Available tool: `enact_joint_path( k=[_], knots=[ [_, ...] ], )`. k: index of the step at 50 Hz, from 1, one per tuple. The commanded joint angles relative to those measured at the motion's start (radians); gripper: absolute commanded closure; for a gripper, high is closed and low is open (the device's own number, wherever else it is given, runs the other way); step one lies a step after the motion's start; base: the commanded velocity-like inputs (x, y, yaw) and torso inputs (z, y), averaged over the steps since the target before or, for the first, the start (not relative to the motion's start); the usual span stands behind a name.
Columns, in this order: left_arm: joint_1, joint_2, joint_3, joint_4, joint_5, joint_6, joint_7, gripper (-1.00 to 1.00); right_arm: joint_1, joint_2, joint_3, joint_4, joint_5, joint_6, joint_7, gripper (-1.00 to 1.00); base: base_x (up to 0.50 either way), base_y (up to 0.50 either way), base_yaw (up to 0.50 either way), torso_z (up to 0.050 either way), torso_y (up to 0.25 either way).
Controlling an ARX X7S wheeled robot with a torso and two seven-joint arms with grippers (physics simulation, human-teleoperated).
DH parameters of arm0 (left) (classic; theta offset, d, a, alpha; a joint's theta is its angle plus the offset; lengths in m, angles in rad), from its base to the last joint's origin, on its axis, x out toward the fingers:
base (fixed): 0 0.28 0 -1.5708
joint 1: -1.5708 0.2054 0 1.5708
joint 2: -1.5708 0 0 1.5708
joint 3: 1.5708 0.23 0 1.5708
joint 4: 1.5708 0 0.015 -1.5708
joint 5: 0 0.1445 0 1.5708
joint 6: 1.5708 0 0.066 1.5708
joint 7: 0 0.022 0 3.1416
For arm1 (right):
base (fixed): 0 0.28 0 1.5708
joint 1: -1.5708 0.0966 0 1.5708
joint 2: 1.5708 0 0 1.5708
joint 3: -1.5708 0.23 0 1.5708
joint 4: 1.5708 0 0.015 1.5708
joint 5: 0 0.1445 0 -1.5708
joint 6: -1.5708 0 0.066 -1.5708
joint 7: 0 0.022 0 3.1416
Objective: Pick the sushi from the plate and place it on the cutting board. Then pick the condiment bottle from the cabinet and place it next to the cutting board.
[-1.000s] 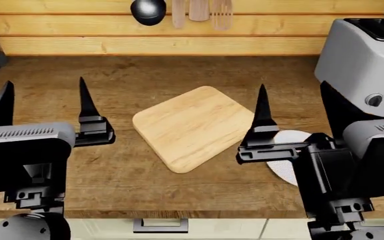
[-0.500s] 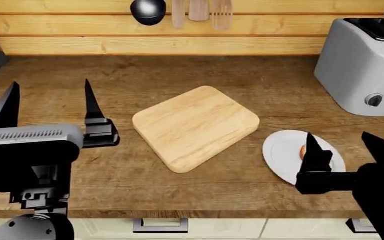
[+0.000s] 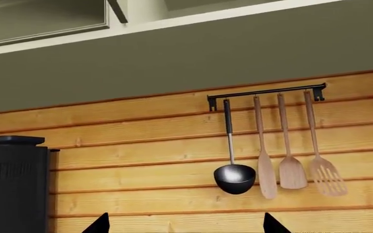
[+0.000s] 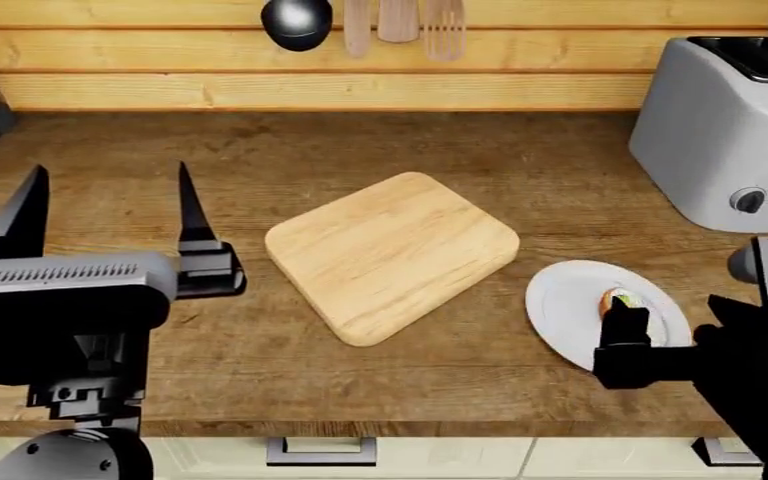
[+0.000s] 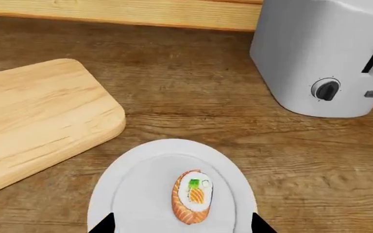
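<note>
The sushi [image 4: 620,299] lies on the white plate [image 4: 564,310], to the right of the cutting board [image 4: 391,255]. In the right wrist view the sushi [image 5: 192,195] rests on its side on the plate [image 5: 134,194], with the board [image 5: 37,116] beyond. My right gripper [image 4: 674,312] is open above the plate's near right edge, its jaws spread wide on either side of the sushi [image 5: 182,225]. My left gripper [image 4: 111,215] is open and empty left of the board, pointing at the wall [image 3: 186,225]. The condiment bottle is out of view.
A grey toaster [image 4: 731,130] stands at the back right and shows in the right wrist view [image 5: 322,53]. A ladle [image 3: 234,177] and wooden utensils [image 3: 293,170] hang on a wall rail. A dark appliance [image 3: 11,184] stands at the left. A cabinet underside [image 3: 173,48] is overhead.
My right arm has drawn back toward the counter's front edge and right, uncovering the plate and sushi. My left gripper has drifted slightly right.
</note>
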Motion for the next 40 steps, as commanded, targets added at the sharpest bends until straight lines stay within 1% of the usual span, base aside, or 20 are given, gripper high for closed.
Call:
enact_joint_path(
  k=[1,5,21,33,40],
  knots=[
    [0.002,-0.007,0.007,0.006,-0.005,-0.002,-0.001,-1.0,0.148,-0.069,-0.146,0.123,-0.044,0.09,-0.004,-1.0,0.0,0.0,0.0,0.0,0.0],
    [0.002,-0.011,0.008,0.007,-0.007,-0.002,0.0,-1.0,0.197,-0.101,-0.19,0.167,-0.072,0.12,-0.011,-1.0,0.0,0.0,0.0,0.0,0.0],
    [0.0,-0.016,0.007,0.006,-0.012,0.003,-0.009,-1.0,0.271,-0.162,-0.267,0.275,-0.192,0.153,-0.056,-1.0,0.0,0.0,0.0,0.0,0.0],
    [-0.001,-0.019,0.005,0.005,-0.019,0.004,-0.014,-1.0,0.295,-0.169,-0.298,0.321,-0.182,0.186,-0.027,-1.0,0.0,0.0,0.0,0.0,0.0],
    [-0.001,-0.021,0.008,0.003,-0.02,0.005,-0.016,-1.0,0.297,-0.176,-0.308,0.343,-0.198,0.184,-0.041,-1.0,0.0,0.0,0.0,0.0,0.0]
  ],
)
